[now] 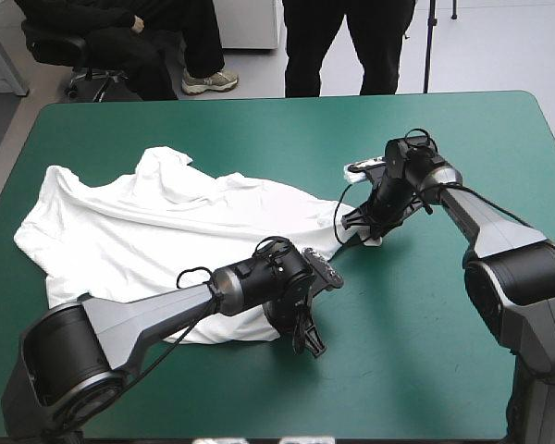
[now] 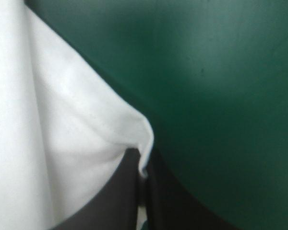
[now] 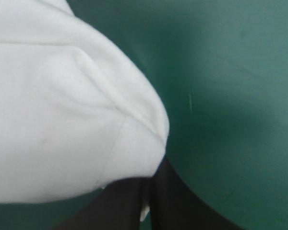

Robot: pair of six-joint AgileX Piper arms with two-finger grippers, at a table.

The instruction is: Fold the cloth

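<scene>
The white T-shirt [image 1: 157,240] lies loosely spread and wrinkled over the left half of the teal-green table [image 1: 444,333]. My left gripper [image 1: 307,344] is at the shirt's near right corner, shut on the T-shirt [image 2: 77,143], whose edge runs between the black fingers [image 2: 120,201]. My right gripper [image 1: 365,233] is at the shirt's far right corner, shut on the T-shirt [image 3: 72,120]; a fold of cloth bulges just ahead of its fingers [image 3: 129,206]. Both corners rest low on the table.
Bare teal-green cover [image 2: 221,96] stretches to the right of both grippers and along the near edge. The shirt's left edge lies close to the table's left edge [image 1: 5,199].
</scene>
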